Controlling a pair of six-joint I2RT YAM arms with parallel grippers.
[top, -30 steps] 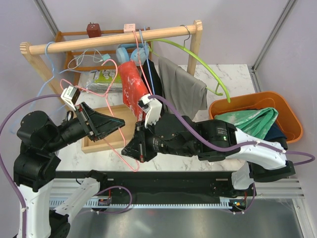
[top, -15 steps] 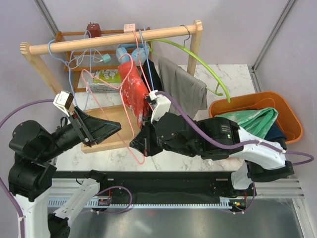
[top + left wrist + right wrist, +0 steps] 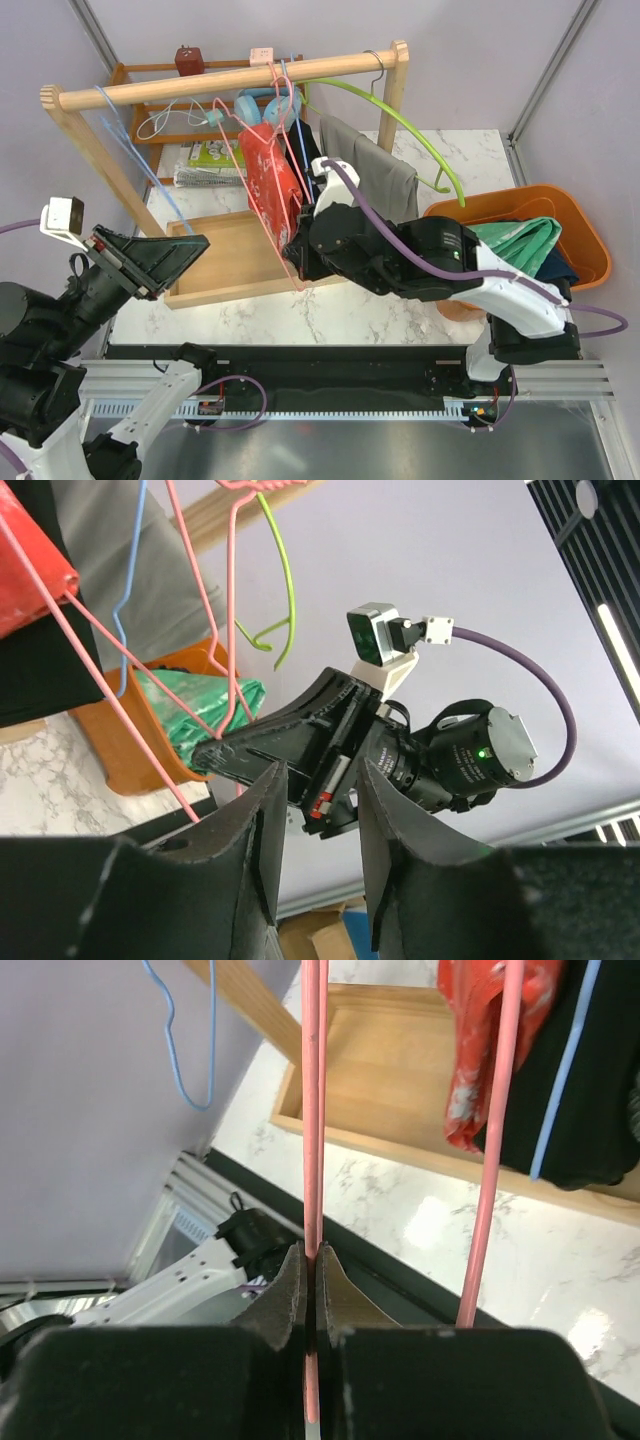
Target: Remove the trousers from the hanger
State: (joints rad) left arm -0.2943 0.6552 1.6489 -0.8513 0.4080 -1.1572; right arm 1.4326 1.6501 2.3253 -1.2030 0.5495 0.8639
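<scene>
R jaws: clamped shut on the thin wire of the pink hanger (image 3: 312, 1110), low on its frame. The red garment (image 3: 265, 175) hangs on another pink hanger, not my target. L jaws: parted, nothing btwn them, out at the left, close to the rack's left post.

Trousers: mint-green pair (image 3: 515, 243) lies bunched in the orange basket (image 3: 590, 240) at right, with the navy denim pair (image 3: 560, 270) tucked beside it, touching. Dark cloth hangs behind the red one; can't tell what it is.

Handling, my guess: both soft & floppy, no breakage risk. Denim is heavier, stiffer, grippy, so take it at the waistband or a thick fold. Mint pair is lighter, prob slippery, so pinch several layers at the fold or it slides out. Hanger wire looks springy and will swing.
</scene>
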